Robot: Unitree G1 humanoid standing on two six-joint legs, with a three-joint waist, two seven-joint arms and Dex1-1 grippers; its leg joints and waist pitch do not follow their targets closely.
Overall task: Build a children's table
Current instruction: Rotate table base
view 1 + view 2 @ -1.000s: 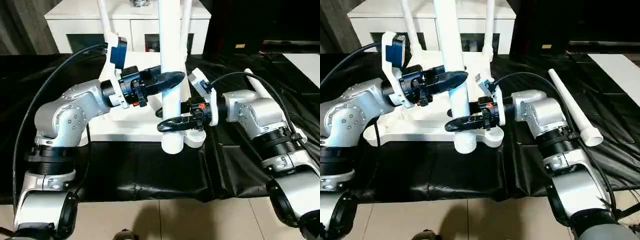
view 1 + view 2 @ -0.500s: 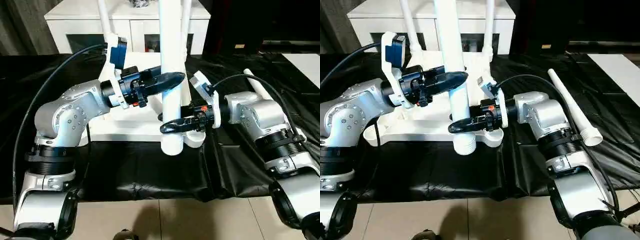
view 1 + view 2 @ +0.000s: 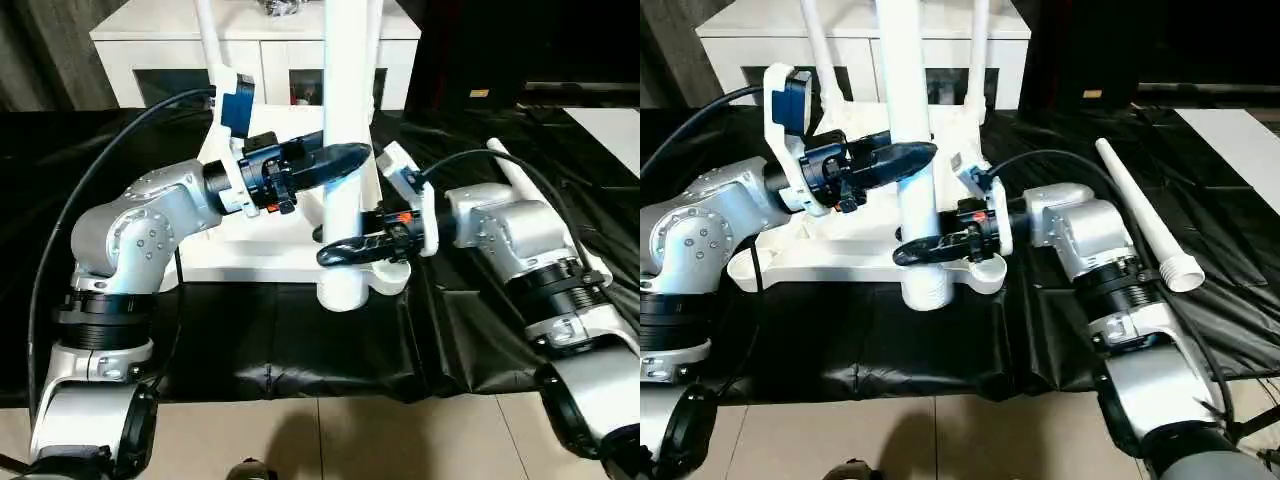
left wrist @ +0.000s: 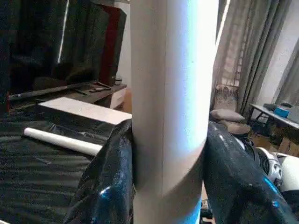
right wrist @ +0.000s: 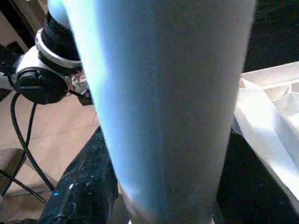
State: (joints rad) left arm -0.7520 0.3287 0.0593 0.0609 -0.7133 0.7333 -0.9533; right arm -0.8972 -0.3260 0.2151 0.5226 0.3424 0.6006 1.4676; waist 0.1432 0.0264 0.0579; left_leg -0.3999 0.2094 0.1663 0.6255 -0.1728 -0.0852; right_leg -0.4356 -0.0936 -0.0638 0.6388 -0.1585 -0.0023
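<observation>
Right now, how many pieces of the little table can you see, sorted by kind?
White tube legs: 4 (held leg, loose leg on the black cloth, far-left leg, far-right leg)
White tabletop: 1
Total: 5

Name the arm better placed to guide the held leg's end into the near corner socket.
Right: its gripper clamps the leg low, beside the socket; the left gripper holds higher.
</observation>
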